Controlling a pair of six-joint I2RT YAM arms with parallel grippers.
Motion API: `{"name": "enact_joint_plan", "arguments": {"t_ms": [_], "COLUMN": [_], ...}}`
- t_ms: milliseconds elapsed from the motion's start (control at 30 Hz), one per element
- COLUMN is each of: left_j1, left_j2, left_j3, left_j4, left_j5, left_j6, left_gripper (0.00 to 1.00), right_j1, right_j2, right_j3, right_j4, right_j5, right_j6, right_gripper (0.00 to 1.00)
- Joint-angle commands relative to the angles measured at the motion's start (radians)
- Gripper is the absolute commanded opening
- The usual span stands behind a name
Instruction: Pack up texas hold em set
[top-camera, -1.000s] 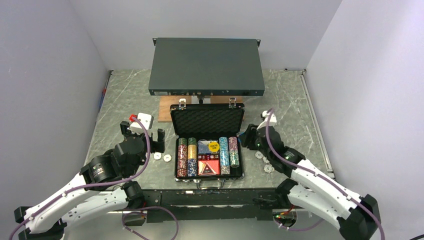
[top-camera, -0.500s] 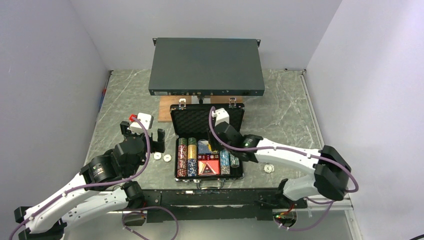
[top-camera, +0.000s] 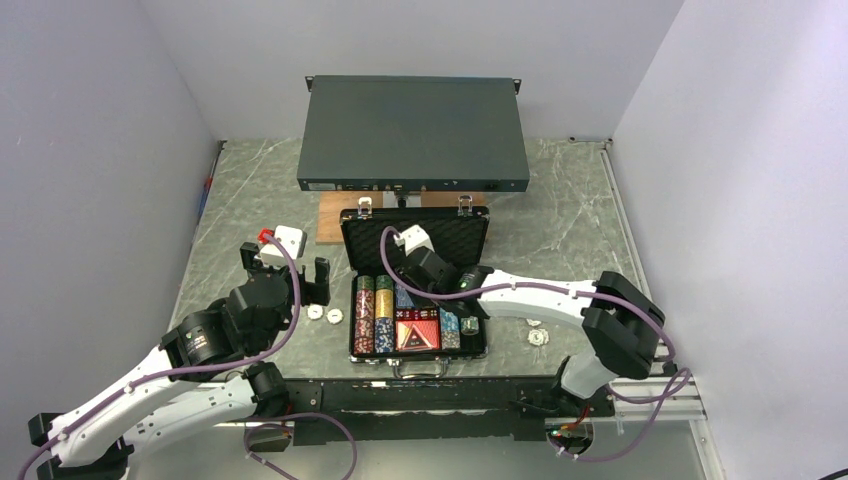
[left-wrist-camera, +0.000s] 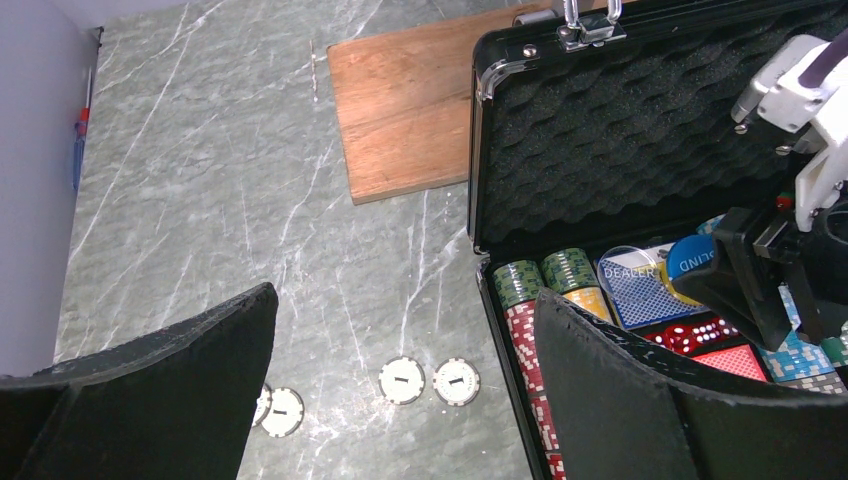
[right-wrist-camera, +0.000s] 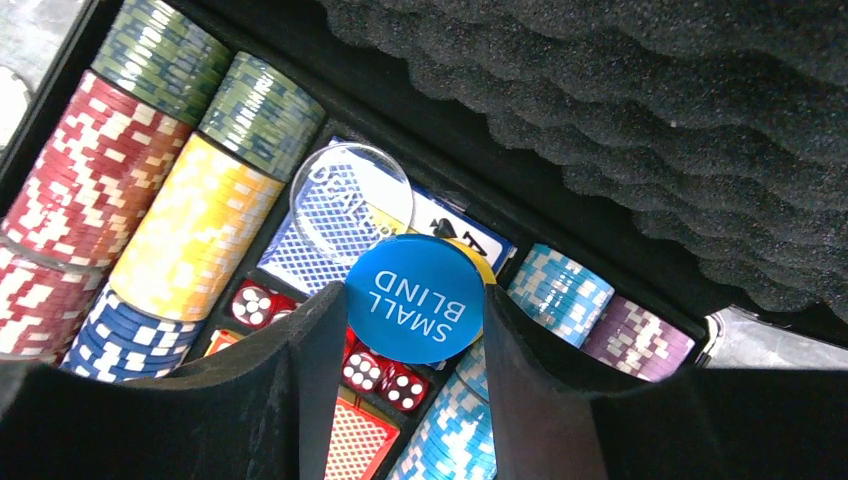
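The small black ribbed briefcase (top-camera: 465, 238) lies open mid-table, close to the near edge, with its foam-lined lid toward the far edge. The right gripper (right-wrist-camera: 410, 300) is clamped on a blue round "SMALL BLIND" disc (right-wrist-camera: 420, 290), just above the card decks (right-wrist-camera: 300, 240) and red dice (right-wrist-camera: 385, 375) inside. The left gripper (left-wrist-camera: 405, 300), spread wide and holding nothing, hangs over white round chips (left-wrist-camera: 402, 381) lying on the table toward the left edge.

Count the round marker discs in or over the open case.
3. A clear DEALER disc lies on the blue card deck; the blue SMALL BLIND disc is held in the right gripper; a yellow disc peeks from behind it. Others may be hidden.
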Motion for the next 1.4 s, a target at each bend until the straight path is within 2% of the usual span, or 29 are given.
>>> {"name": "enact_joint_plan", "arguments": {"t_ms": [0,667,933,1100,1233,1367], "left_j1": [-0.002,-0.002,-0.002,-0.002,-0.004,-0.002], "left_j2": [-0.003,0.000,-0.013,-0.004,0.008,0.032], "left_j3": [0.010,0.010,0.006,0.008,0.006,0.005], "left_j4": [-0.001,-0.003,0.000,-0.006,-0.006,-0.012], "left_j5": [-0.026,-0.031,-0.035,-0.047,-0.051,-0.039], "left_j6": [0.001,0.001,0.001,-0.004,-0.006,-0.030], "left_gripper": [0.99,0.99,0.99,0.99,0.99,0.99], "right_j1": [0.002,0.002,0.006,0.035,0.036,0.014], "right_j2": [0.021,0.061,0.037,-0.101,-0.299,-0.427], "right_j3": [0.045,0.038,0.027,-0.002,-0.160,-0.281], "right_j4": [0.003,0.012,0.013,0.051,0.210,0.254], "right_j5": [0.058,0.080,0.093,0.159,0.212,0.270], "right_j6": [-0.037,-0.042,-0.050,-0.060,-0.054,0.011], "right_gripper": [0.34,0.52,0.68,0.71,0.71,0.71]}}
